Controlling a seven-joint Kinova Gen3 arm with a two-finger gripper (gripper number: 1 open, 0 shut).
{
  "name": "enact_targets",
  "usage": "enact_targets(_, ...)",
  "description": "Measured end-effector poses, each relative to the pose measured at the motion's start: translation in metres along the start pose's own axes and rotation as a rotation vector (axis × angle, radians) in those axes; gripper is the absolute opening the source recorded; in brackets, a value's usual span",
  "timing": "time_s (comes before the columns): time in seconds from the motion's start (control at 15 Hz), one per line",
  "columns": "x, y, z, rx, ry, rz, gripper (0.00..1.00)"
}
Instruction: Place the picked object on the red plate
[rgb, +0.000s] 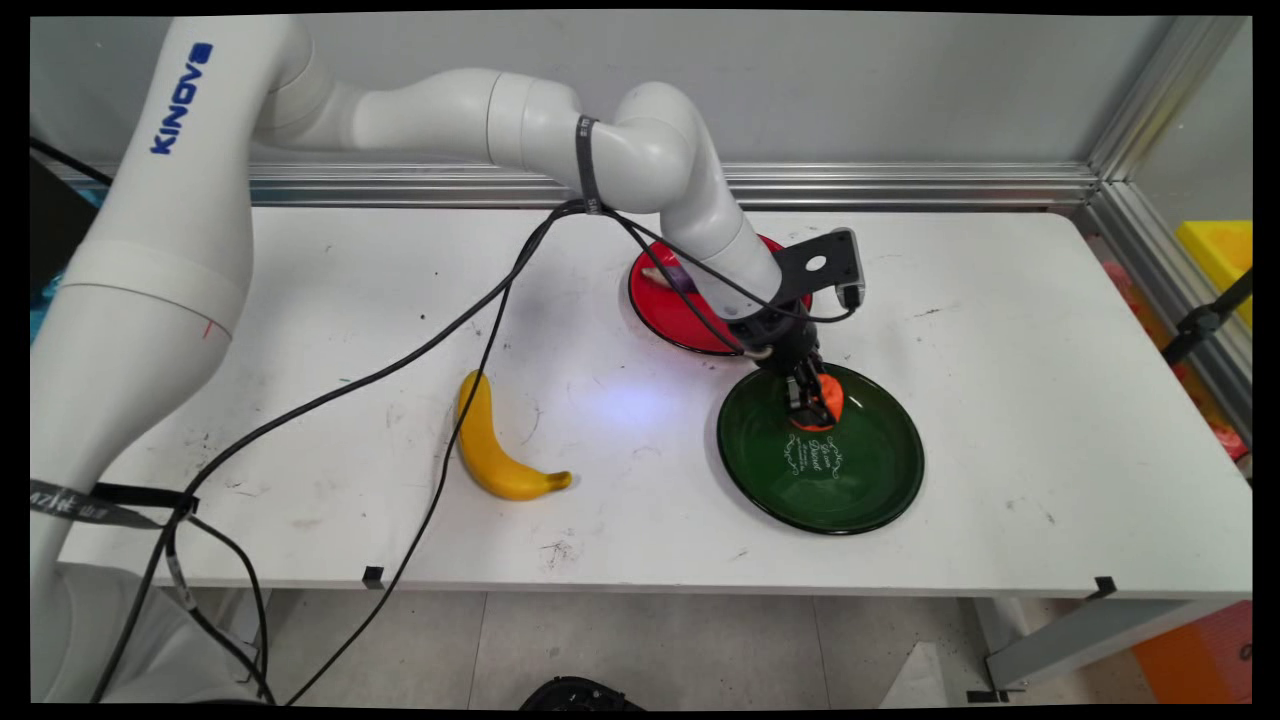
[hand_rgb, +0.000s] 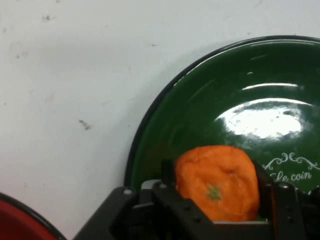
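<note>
My gripper (rgb: 815, 405) is lowered into the back part of a dark green plate (rgb: 860, 480) and is shut on an orange fruit (rgb: 830, 397). In the hand view the orange fruit (hand_rgb: 217, 182), with a small green star at its stem end, sits squeezed between the two black fingers (hand_rgb: 167, 175), low over the green plate (hand_rgb: 210, 100) with its white lettering. I cannot tell whether the fruit rests on the plate or hangs just above it. A red plate (rgb: 665, 300) lies right behind, partly hidden by the arm.
A yellow banana (rgb: 490, 445) lies on the white table (rgb: 1000, 330) to the left of the green plate. Black cables hang from the arm across the table's left half. A metal rail runs along the back wall.
</note>
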Motion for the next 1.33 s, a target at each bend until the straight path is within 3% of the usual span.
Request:
enact_targets(0.47,0.024,-0.011,-0.023,-0.001,0.028,0.015,0.0)
enact_targets(0.73,0.036,-0.031,-0.048,0.023,0.033,0.037,0.0)
enact_targets(1.33,0.017,-0.082,-0.089,0.096,-0.013,0.054,0.0)
